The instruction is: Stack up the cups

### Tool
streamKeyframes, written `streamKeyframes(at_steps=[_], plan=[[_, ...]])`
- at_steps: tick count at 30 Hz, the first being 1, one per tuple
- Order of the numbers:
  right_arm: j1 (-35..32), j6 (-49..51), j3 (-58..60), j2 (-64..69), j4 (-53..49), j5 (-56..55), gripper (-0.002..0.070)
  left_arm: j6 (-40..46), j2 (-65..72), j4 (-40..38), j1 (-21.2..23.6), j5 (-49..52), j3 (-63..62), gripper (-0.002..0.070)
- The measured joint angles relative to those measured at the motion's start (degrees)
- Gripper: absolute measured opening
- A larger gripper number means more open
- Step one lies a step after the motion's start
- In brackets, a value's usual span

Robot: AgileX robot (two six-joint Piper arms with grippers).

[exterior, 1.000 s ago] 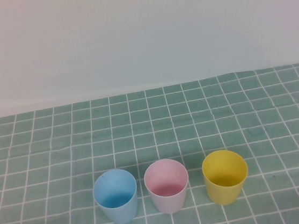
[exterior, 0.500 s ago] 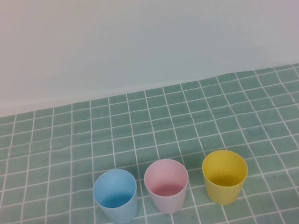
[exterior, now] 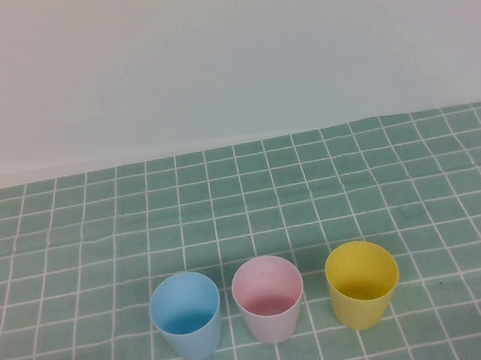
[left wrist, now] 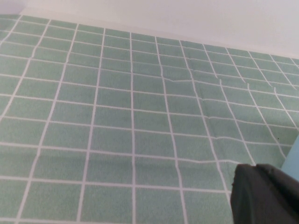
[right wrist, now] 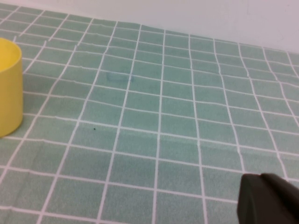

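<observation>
Three cups stand upright in a row near the front of the table in the high view: a light blue cup [exterior: 185,315] on the left, a pale pink cup [exterior: 269,298] in the middle, a yellow cup [exterior: 363,283] on the right. They stand apart, none inside another. Neither gripper shows in the high view. In the left wrist view a dark part of my left gripper [left wrist: 266,193] shows low over the cloth, with a sliver of the blue cup [left wrist: 292,154] beside it. In the right wrist view a dark part of my right gripper [right wrist: 268,200] shows, well apart from the yellow cup [right wrist: 9,88].
A green cloth with a white grid [exterior: 311,189] covers the table, with slight wrinkles. A plain white wall [exterior: 226,51] rises behind its far edge.
</observation>
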Motion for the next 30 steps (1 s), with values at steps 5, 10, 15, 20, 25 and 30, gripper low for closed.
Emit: streamKeyframes(at_steps=[5, 10, 15, 20, 25, 30], plan=[[0.00, 0.00, 0.00, 0.00, 0.00, 0.00, -0.0001, 0.00, 0.00, 0.70, 0.00, 0.00, 0.00, -0.0004], [0.00, 0.00, 0.00, 0.00, 0.00, 0.00, -0.0001, 0.47, 0.00, 3.69, 0.00, 0.00, 0.00, -0.0004], [0.00, 0.00, 0.00, 0.00, 0.00, 0.00, -0.0001, 0.63, 0.00, 3.29, 0.00, 0.00, 0.00, -0.0004], [0.00, 0.00, 0.00, 0.00, 0.00, 0.00, -0.0001, 0.63, 0.00, 3.29, 0.00, 0.00, 0.00, -0.0004], [0.00, 0.00, 0.00, 0.00, 0.00, 0.00, -0.0001, 0.72, 0.00, 3.29, 0.00, -0.07, 0.00, -0.0004], [0.00, 0.00, 0.00, 0.00, 0.00, 0.00, -0.0001, 0.72, 0.00, 3.29, 0.00, -0.07, 0.00, -0.0004]])
